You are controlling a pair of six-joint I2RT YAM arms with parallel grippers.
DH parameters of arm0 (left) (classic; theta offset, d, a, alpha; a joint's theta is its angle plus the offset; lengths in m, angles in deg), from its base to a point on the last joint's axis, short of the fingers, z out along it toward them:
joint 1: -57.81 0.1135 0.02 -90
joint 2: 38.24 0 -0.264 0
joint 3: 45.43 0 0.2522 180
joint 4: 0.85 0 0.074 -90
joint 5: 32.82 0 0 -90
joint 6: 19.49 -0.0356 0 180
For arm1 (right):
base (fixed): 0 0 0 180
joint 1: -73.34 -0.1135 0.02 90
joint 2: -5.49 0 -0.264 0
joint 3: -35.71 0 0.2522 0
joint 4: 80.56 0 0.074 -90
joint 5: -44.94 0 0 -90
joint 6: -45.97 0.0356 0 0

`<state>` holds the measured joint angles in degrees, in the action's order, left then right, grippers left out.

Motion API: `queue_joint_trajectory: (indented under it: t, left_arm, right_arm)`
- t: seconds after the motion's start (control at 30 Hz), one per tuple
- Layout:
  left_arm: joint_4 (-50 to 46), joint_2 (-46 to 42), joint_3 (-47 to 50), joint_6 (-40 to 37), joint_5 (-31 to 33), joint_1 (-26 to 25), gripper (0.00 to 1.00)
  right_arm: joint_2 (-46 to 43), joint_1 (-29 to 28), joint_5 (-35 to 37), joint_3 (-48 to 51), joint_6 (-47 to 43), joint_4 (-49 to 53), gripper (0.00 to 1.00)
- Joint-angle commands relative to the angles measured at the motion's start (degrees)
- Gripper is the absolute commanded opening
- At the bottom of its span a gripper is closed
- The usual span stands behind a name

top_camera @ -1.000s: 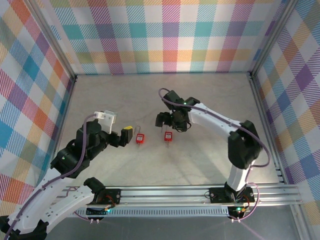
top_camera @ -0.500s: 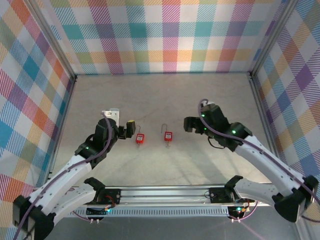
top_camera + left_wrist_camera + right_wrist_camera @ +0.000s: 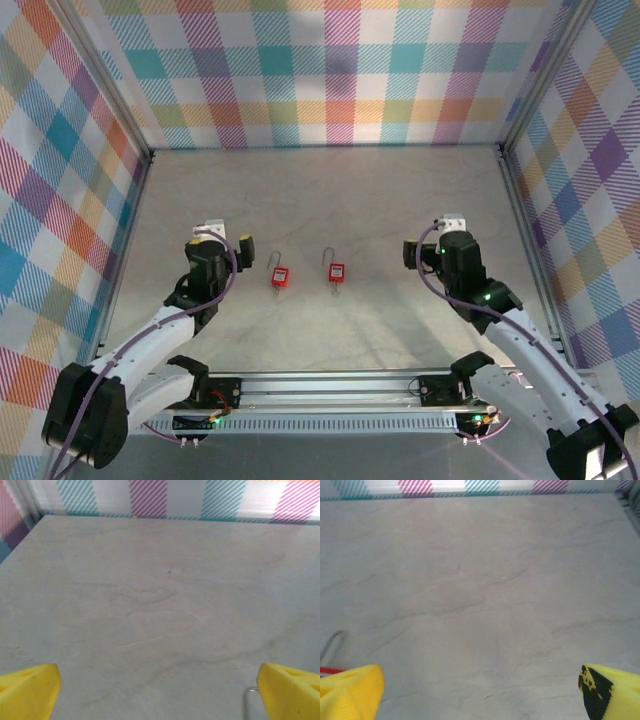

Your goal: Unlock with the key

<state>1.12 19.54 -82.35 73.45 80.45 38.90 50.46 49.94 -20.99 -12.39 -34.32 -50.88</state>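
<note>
Two red padlocks lie flat mid-table, the left padlock (image 3: 280, 277) and the right padlock (image 3: 336, 271), each with a steel shackle pointing to the far side. No key can be made out; it is hidden or too small to see. My left gripper (image 3: 221, 241) hovers left of the left padlock, open and empty. In the left wrist view the left gripper (image 3: 160, 695) frames bare table, with a shackle tip (image 3: 247, 700) by the right fingertip. My right gripper (image 3: 440, 246), open and empty, is well right of the right padlock. Beside the right gripper (image 3: 482, 695), a shackle (image 3: 332, 645) shows.
The grey tabletop (image 3: 330, 190) is fenced by checked walls (image 3: 330, 70) at the back and on both sides. An aluminium rail (image 3: 330, 385) carrying the arm bases runs along the near edge.
Both arms have drawn back from the padlocks. The right gripper swung away from the right padlock to the right side. The left gripper turned to point at the far wall. The padlocks stayed put.
</note>
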Motion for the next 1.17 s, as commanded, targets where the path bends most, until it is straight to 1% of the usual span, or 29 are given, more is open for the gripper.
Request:
queue_joint_trajectory:
  t: [0.0, 0.07, 0.1, 0.17, 0.2, 0.23, 0.27, 0.3, 0.33, 0.37, 0.4, 0.43, 0.47, 0.5, 0.53, 0.57, 0.6, 0.63, 0.67, 0.7, 0.73, 0.87, 1.13]
  left_arm:
    - [12.46, 3.92, 3.50, -4.79, 0.06, 2.72, 1.00]
    - [16.16, 6.50, 4.82, -5.68, 0.14, 4.05, 1.00]
    - [19.85, 7.92, 6.06, -6.07, -0.46, 4.68, 1.00]
    - [29.24, 11.71, 8.89, -7.14, -3.14, 6.05, 1.00]
    - [34.91, 14.68, 9.96, -7.54, -4.11, 6.72, 1.00]
    - [40.88, 17.68, 10.71, -8.29, -4.35, 6.96, 1.00]
    - [45.04, 19.97, 11.32, -9.17, -5.98, 7.31, 1.00]
    - [47.34, 23.05, 10.59, -9.75, -6.85, 7.76, 1.00]
    - [45.83, 24.75, 9.52, -9.57, -8.87, 8.20, 1.00]
    - [46.64, 27.35, 8.96, -10.49, -13.00, 8.78, 1.00]
    - [49.87, 30.89, 8.99, -11.09, -14.93, 9.05, 1.00]
    - [54.53, 33.85, 9.18, -11.32, -15.05, 9.38, 1.00]
    - [55.81, 34.80, 9.60, -9.96, -13.33, 9.78, 1.00]
    - [51.04, 32.86, 8.90, -8.53, -16.51, 11.54, 1.00]
    - [46.30, 31.76, 7.36, -7.99, -19.19, 12.73, 1.00]
    - [42.24, 32.43, 4.22, -7.80, -20.16, 13.36, 1.00]
    - [34.79, 32.60, 0.18, -7.23, -20.37, 14.05, 1.00]
    - [30.14, 32.18, -1.56, -5.59, -21.49, 15.25, 1.00]
    - [32.79, 32.87, -0.82, -4.37, -23.09, 16.85, 1.00]
    - [32.70, 32.64, -0.73, -4.39, -23.29, 16.98, 1.00]
    - [31.49, 32.55, -1.18, -4.45, -23.10, 16.91, 1.00]
    - [32.11, 32.74, -1.05, -4.44, -22.90, 16.81, 1.00]
    - [32.16, 32.64, -1.00, -4.52, -22.95, 16.76, 1.00]
  right_arm:
    - [0.45, 5.65, 0.75, 6.03, -4.26, -14.83, 0.99]
    - [2.98, 9.97, -0.60, 7.98, -2.23, -16.70, 0.99]
    - [3.91, 11.32, -1.28, 9.76, -2.53, -19.12, 0.99]
    - [4.80, 12.60, -1.55, 15.28, -4.44, -29.51, 0.99]
    - [5.59, 13.52, -2.47, 18.75, -5.39, -36.95, 0.99]
    - [7.14, 14.50, -3.23, 21.46, -6.17, -43.77, 0.99]
    - [9.02, 15.17, -3.33, 23.31, -6.88, -47.98, 0.99]
    - [11.51, 16.00, -3.43, 24.96, -7.50, -54.26, 0.99]
    - [14.27, 16.71, -3.95, 26.31, -8.09, -59.53, 0.99]
    - [16.37, 16.95, -5.15, 27.67, -8.56, -65.16, 0.99]
    - [18.53, 17.92, -8.21, 27.64, -8.77, -69.06, 0.99]
    - [21.36, 18.37, -10.50, 26.39, -9.27, -69.92, 0.99]
    - [25.41, 18.48, -12.21, 25.04, -10.87, -72.27, 0.99]
    - [29.53, 18.90, -12.55, 23.73, -10.01, -75.14, 0.99]
    - [33.39, 19.41, -14.12, 21.71, -9.64, -75.66, 0.99]
    - [38.16, 19.42, -15.59, 18.48, -10.15, -73.60, 0.99]
    - [43.61, 19.40, -16.22, 16.01, -10.89, -75.23, 0.99]
    - [44.49, 19.44, -15.15, 13.31, -10.42, -71.67, 0.99]
    - [41.89, 21.45, -15.91, 10.50, -7.45, -61.16, 0.99]
    - [42.51, 23.01, -18.35, 11.44, -6.62, -64.35, 0.99]
    - [42.22, 23.05, -18.33, 11.76, -6.59, -64.08, 0.99]
    - [42.28, 22.60, -16.57, 11.77, -6.55, -64.32, 0.99]
    - [42.36, 22.53, -16.42, 12.11, -6.46, -64.98, 0.99]
